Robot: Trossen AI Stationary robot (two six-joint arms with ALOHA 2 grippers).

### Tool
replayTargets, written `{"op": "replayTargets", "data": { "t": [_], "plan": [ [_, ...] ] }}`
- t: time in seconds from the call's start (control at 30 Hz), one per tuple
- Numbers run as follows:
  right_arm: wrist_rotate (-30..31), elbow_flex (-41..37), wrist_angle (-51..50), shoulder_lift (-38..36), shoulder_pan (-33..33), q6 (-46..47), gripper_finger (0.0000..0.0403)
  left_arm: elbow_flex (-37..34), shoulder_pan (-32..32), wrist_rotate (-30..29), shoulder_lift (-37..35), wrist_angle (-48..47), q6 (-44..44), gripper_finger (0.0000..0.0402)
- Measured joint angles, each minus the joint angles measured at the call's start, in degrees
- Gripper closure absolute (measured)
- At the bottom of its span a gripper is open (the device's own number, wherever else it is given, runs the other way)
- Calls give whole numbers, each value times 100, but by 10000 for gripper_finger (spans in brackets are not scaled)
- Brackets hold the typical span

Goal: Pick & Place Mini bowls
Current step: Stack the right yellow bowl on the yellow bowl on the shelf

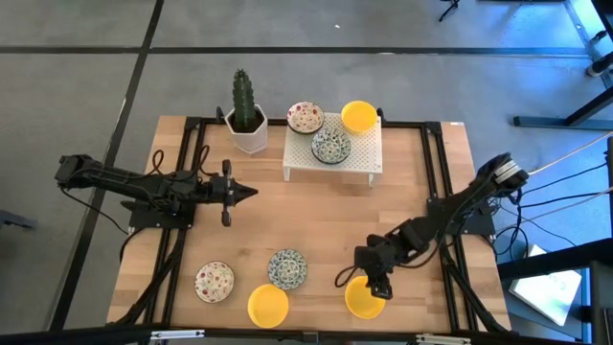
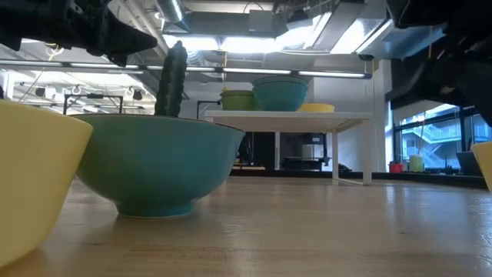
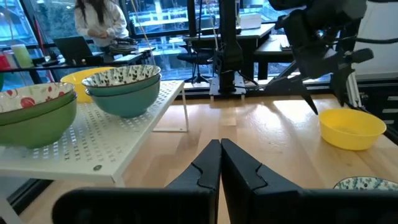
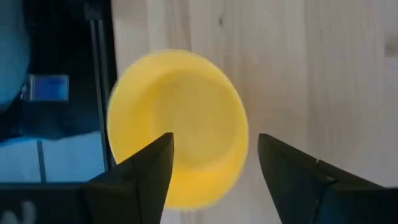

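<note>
Bowl (image 4: 177, 118), plain yellow, round, under spread right pincer (image 4: 214, 171).

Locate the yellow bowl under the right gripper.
High view: the yellow bowl sits at the table's near right edge, beneath the open right gripper.

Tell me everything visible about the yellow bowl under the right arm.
The yellow bowl is small, round and shallow, plain inside, smooth like plastic or glazed ceramic. It sits upright and empty on the wooden table near the front edge. The right end effector hangs above it, fingers open astride its rim, not yet closed on it.
</note>
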Motion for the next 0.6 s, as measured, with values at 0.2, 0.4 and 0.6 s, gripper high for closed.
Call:
{"op": "replayTargets", "data": {
  "t": [0.2,0.4,0.6],
  "plan": [
    [367,0,186,126,174,113,170,0,0,56,-2,-4,-6,395],
    [370,0,332,302,208,118,170,0,0,63,0,-8,-17,395],
    [368,0,344,396,208,179,170,-1,-1,63,-1,-9,-40,395]
  ]
}}
